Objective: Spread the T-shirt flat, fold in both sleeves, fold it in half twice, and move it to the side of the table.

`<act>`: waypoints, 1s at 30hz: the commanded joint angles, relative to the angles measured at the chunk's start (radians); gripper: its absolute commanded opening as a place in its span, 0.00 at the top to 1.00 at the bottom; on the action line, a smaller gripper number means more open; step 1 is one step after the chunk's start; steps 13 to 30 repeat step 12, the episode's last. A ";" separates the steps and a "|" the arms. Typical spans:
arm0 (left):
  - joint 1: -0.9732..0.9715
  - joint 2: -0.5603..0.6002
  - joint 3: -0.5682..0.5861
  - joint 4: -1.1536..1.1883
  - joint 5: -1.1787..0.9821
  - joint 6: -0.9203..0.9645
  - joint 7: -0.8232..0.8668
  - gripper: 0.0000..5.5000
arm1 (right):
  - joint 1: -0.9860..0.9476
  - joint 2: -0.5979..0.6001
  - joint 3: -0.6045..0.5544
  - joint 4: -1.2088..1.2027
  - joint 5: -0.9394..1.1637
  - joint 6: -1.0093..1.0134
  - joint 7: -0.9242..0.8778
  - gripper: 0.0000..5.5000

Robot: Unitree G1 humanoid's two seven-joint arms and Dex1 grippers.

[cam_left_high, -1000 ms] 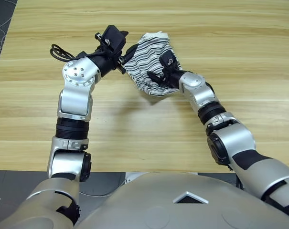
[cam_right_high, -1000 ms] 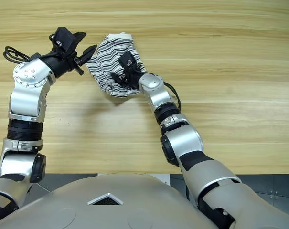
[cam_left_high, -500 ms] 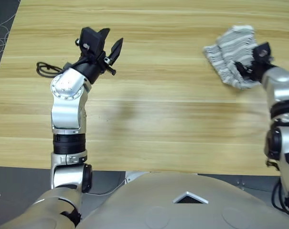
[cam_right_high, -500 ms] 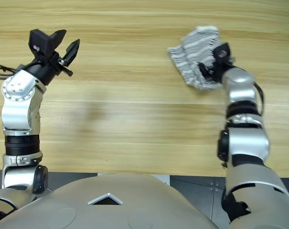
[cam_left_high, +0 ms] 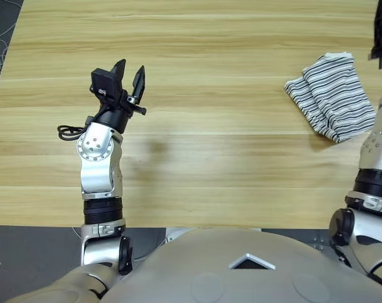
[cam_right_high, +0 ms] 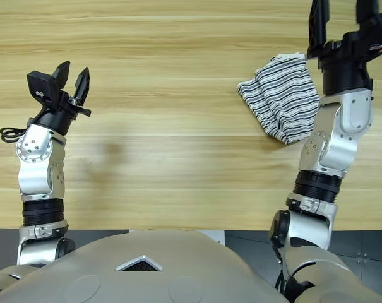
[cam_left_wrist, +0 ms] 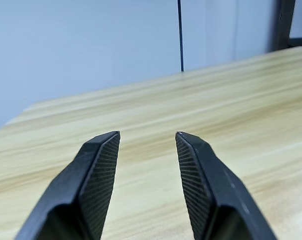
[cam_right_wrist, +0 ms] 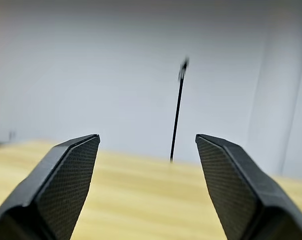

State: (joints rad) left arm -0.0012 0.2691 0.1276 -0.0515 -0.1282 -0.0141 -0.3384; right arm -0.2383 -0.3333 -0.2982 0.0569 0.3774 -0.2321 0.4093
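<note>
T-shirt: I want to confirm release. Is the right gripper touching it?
Apart. The right wrist view shows the right gripper open and empty, facing the wall; the T-shirt lies on the table.

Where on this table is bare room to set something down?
The bare stretch of table between the left tool and the folded T-shirt is free, as is the far strip beyond both. It is crowded only at the right edge: T-shirt and right tool.

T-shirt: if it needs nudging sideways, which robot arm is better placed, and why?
Right. The folded T-shirt lies far right on the table, beside the open right gripper; the open left gripper is far across.
</note>
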 commanded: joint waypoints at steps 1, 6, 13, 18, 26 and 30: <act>0.022 -0.029 0.015 0.023 0.026 -0.094 0.055 0.62 | 0.112 0.097 0.088 0.011 -0.042 0.018 -0.021 0.35; 0.045 -0.079 0.015 0.085 0.052 -0.252 0.119 0.62 | 0.185 0.196 0.161 0.106 -0.106 -0.020 -0.056 0.35; 0.091 -0.094 -0.040 0.153 0.129 -0.478 0.128 0.62 | 0.284 0.248 0.194 0.144 -0.228 -0.202 -0.128 0.35; 0.091 -0.094 -0.040 0.153 0.129 -0.478 0.128 0.62 | 0.284 0.248 0.194 0.144 -0.228 -0.202 -0.128 0.35; 0.091 -0.094 -0.040 0.153 0.129 -0.478 0.128 0.62 | 0.284 0.248 0.194 0.144 -0.228 -0.202 -0.128 0.35; 0.091 -0.094 -0.040 0.153 0.129 -0.478 0.128 0.62 | 0.284 0.248 0.194 0.144 -0.228 -0.202 -0.128 0.35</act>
